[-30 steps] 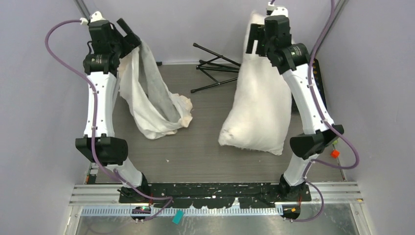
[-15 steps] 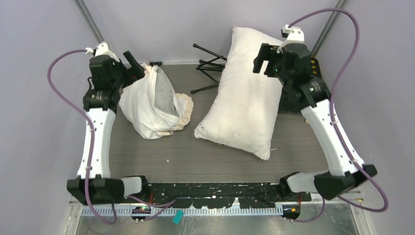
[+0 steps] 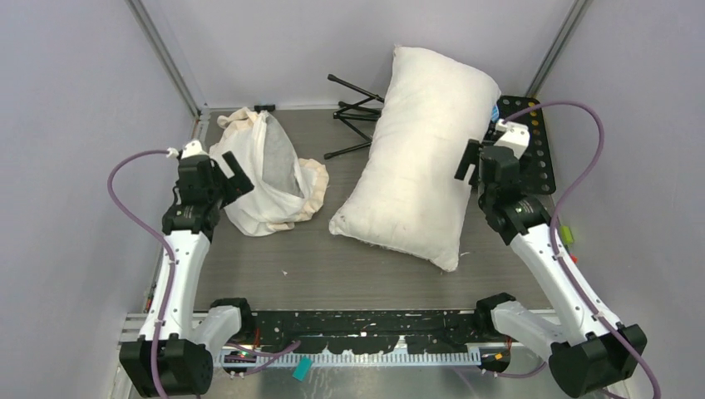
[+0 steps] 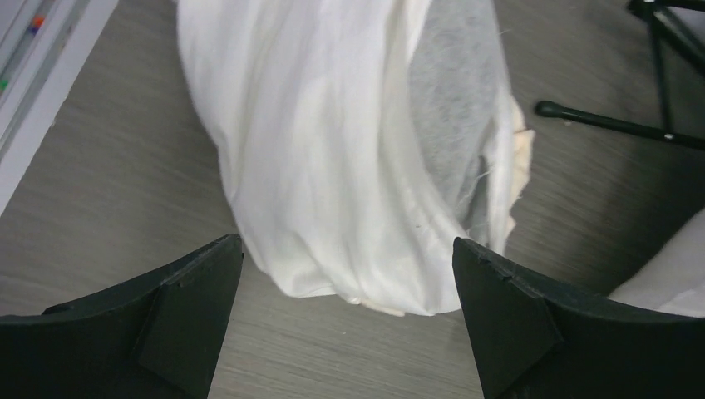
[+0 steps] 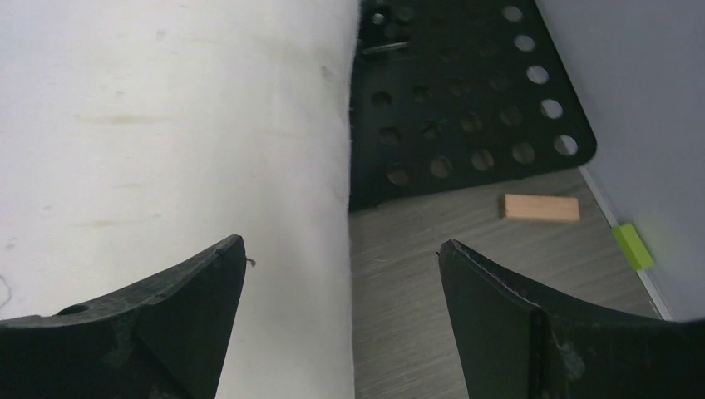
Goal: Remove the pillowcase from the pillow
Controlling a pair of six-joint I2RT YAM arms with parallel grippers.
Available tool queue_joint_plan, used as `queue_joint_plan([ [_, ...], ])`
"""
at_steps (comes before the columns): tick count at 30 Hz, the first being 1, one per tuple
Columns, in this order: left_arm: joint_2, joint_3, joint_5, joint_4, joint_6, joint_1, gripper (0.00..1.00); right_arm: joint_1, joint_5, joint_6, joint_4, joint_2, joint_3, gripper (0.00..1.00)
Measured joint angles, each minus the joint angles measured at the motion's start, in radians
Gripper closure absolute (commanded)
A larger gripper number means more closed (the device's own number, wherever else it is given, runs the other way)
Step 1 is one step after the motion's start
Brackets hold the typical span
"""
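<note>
The left gripper (image 3: pixel 234 174) hangs by the left edge of the table (image 3: pixel 332 258). Its jaws are wide open and hold nothing. Just past it lies the pillowcase (image 3: pixel 266 179), in a soft heap near the far left corner. You can see its white side, a bit of grey inside, and a cream frill at the bottom.

At the middle of the far edge lies a black tripod (image 3: pixel 357 112), its legs spread.

Next comes the pillow (image 3: pixel 420 166). It lies bare and slanted, from the middle of the table up to the far edge. No cover is on it, and it does not touch the pillowcase.

The right gripper (image 3: pixel 474 162) sits at the pillow's right side, jaws open and empty. Behind it, in the far right corner, is a black plate with holes (image 3: pixel 536 141). By the right edge lie a wooden block (image 5: pixel 540 208) and a green piece (image 5: pixel 634 247).

I think the job is done. The next move only needs both arms to pull back without snagging any cloth.

Count: one pillowcase, one pillow, two grippers, one tripod, one plate, one block, one green piece.
</note>
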Motion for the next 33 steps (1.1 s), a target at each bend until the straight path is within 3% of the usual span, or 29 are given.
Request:
queue_joint_plan([
  [4,-0.03,-0.1,-0.087,-0.013,-0.064,0.0,0.0,-0.098,0.004,0.042,0.008,-0.065,-0.105,0.09],
  [10,-0.032,-0.263,-0.111,0.064,-0.099,0.0,0.0,-0.238,-0.07,0.114,0.058,-0.064,-0.212,0.07],
  [20,-0.129,-0.531,-0.101,0.386,0.027,0.0,0.02,-0.253,-0.176,0.05,0.468,-0.061,-0.61,0.12],
  [25,-0.088,-0.616,-0.102,0.62,0.103,0.0,0.14,-0.253,-0.164,0.029,0.689,0.07,-0.624,0.14],
  [29,-0.013,-0.739,-0.096,0.85,0.167,0.0,0.12,-0.255,-0.149,0.005,0.871,0.196,-0.639,0.15],
  [33,0.128,-0.749,-0.088,1.011,0.214,0.0,0.1,-0.256,-0.14,-0.044,1.021,0.336,-0.641,0.14],
])
